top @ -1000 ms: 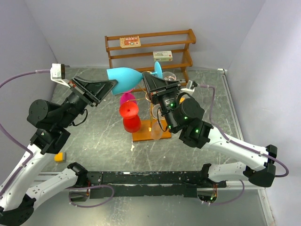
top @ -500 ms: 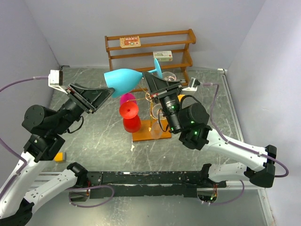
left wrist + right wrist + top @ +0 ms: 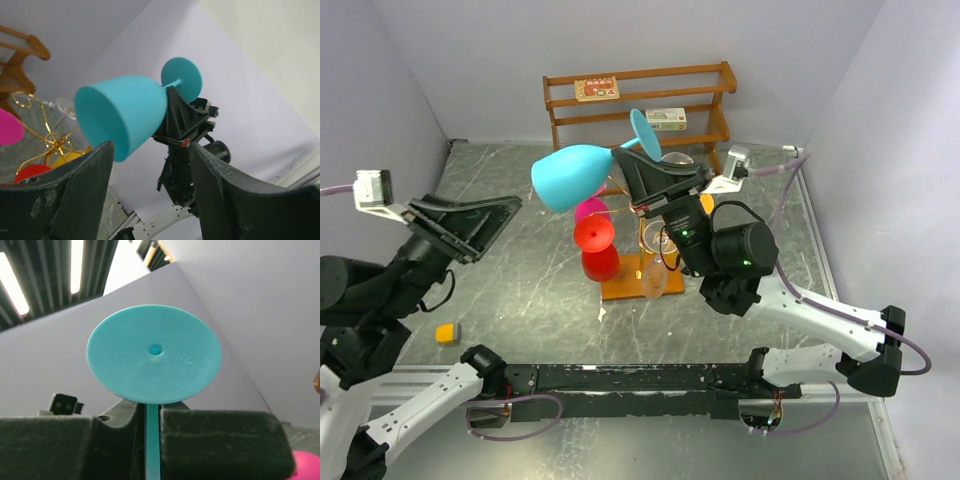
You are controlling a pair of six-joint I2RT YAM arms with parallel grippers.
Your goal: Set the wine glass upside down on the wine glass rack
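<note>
- Wine glass: teal and opaque. It is held in the air on its side, with the bowl mouth facing left and slightly down and the round foot tilted up toward the back wall.
- Position: above the left side of the wine glass rack, over the pink glass and the red glass. It touches neither of them.
- Right gripper: clamped narrow on the glass stem, just under the foot. In the right wrist view the stem runs down the slit between the two pads, and the foot fills the view above them.
- Left gripper: jaws wide, holding nothing. It is off to the left, well apart from the bowl. The left wrist view shows the bowl mouth beyond the tip of its left finger.
- Rack: gold wire scrolls on an orange wooden base, near the table centre. The red glass has its foot uppermost. A clear glass is on the right side of the base.
- Behind the rack: brown wooden shelf against the back wall, with two small boxes on its tiers.
- A small yellow block lies on the table at the near left.
</note>
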